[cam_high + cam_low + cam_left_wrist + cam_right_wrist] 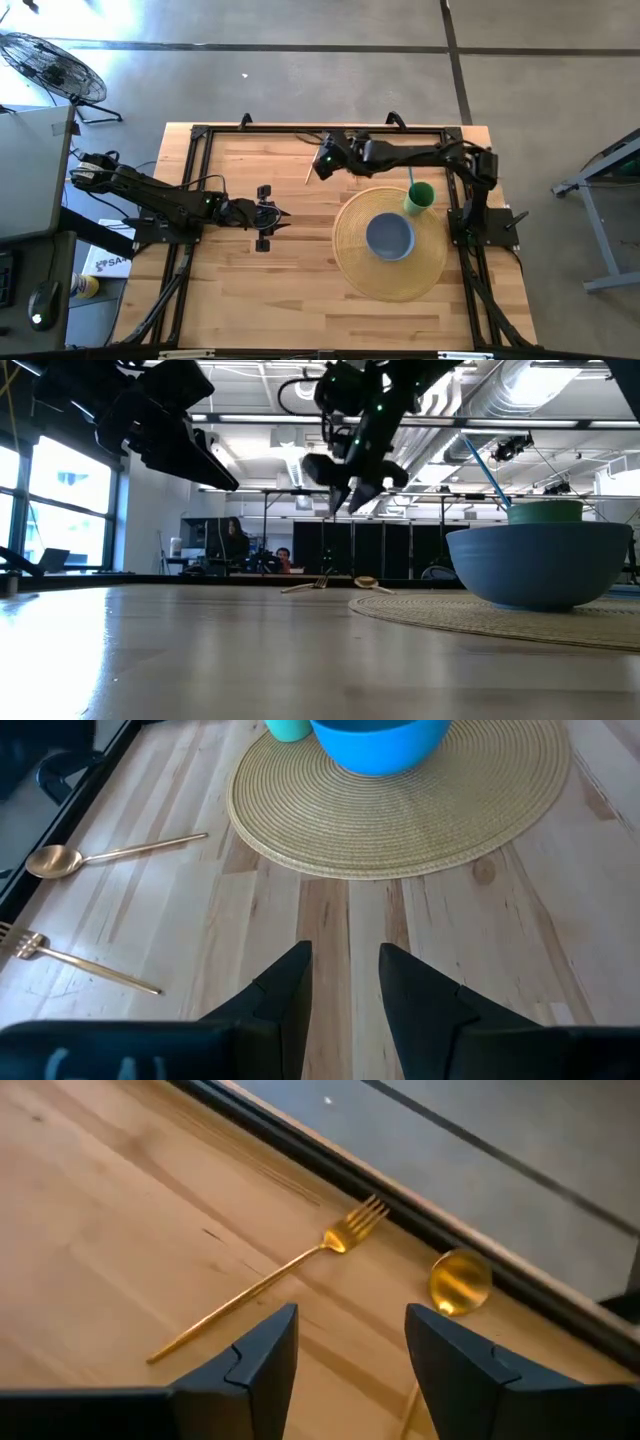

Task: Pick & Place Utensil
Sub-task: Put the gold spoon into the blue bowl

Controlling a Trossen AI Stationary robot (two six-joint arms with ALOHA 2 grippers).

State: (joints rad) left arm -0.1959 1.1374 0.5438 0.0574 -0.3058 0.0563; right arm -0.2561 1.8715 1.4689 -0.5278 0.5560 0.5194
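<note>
A gold fork [265, 1283] and a gold spoon [460, 1280] lie flat on the wooden table near its far edge, next to the black frame rail [330, 1170]. In the low view the fork [312, 585] and the spoon [366, 582] lie side by side. My right gripper [350, 1320] hangs open above them, slanting down, touching nothing; the high view shows my right gripper [322, 168] over the far middle of the table. My left gripper [345, 960] stands open and empty over the table's left half [283, 214].
A round woven placemat [360, 270] lies on the table's right half. It carries a blue bowl [390, 237] and a green cup [418, 197] with a blue straw. A black frame [300, 130] runs around the table. Bare wood lies between the grippers.
</note>
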